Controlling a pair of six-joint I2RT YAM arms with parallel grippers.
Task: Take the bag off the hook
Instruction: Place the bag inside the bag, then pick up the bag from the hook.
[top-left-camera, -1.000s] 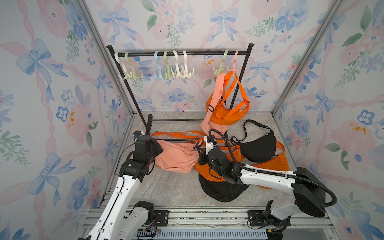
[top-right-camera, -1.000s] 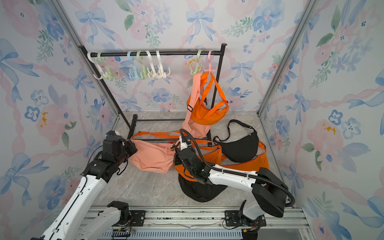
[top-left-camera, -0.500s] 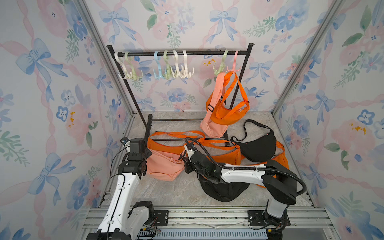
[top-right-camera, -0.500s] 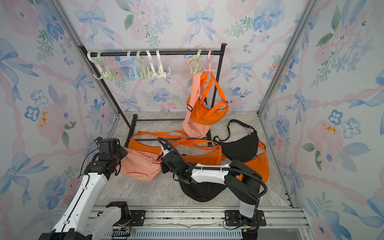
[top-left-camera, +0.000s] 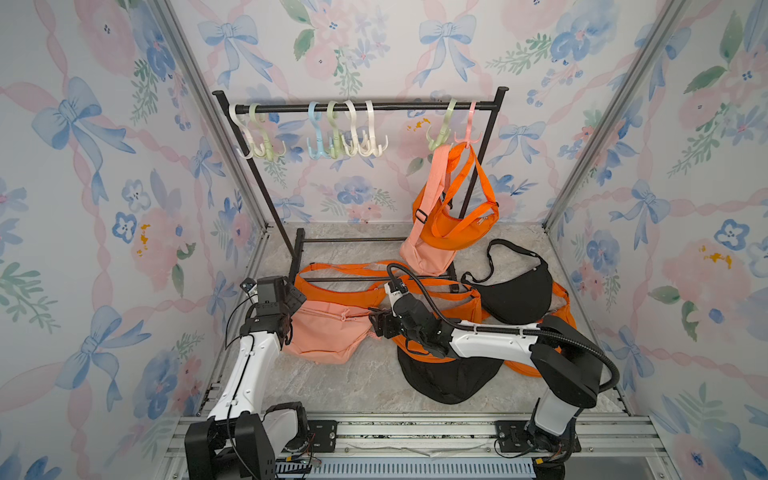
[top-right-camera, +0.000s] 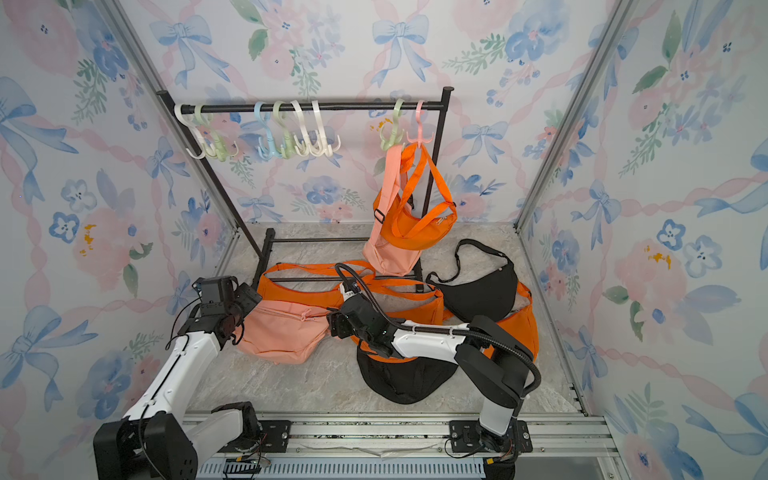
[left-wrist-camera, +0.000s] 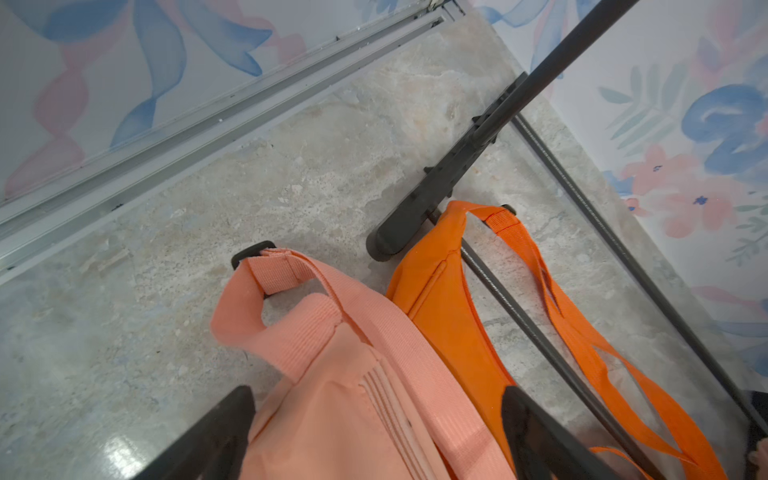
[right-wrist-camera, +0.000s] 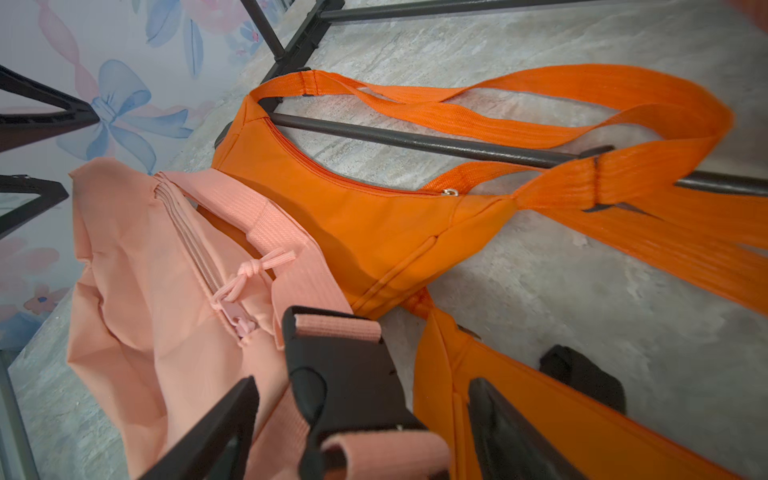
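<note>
One bag (top-left-camera: 328, 328) lies on the floor (top-left-camera: 357, 386) before the rack (top-left-camera: 407, 107), left of a heap of bags (top-left-camera: 519, 295).

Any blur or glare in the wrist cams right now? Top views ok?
Right wrist view: orange webbing strap smears toward the frame edge, black plastic buckle sharp. Left wrist view: glare patch on the marble floor. Both top views: even light, sharp.

Both top views are bright and evenly lit from above, sharp throughout, with only soft, faint shadows on the marble floor (top-left-camera: 332, 382) and the walls splaying outward at the frame edges. In the left wrist view a pale glare patch sits on the stone beside the near fingers (left-wrist-camera: 216, 436), themselves out of focus. The right wrist view smears toward its edge, where the orange strap (right-wrist-camera: 685, 124) blurs.
</note>
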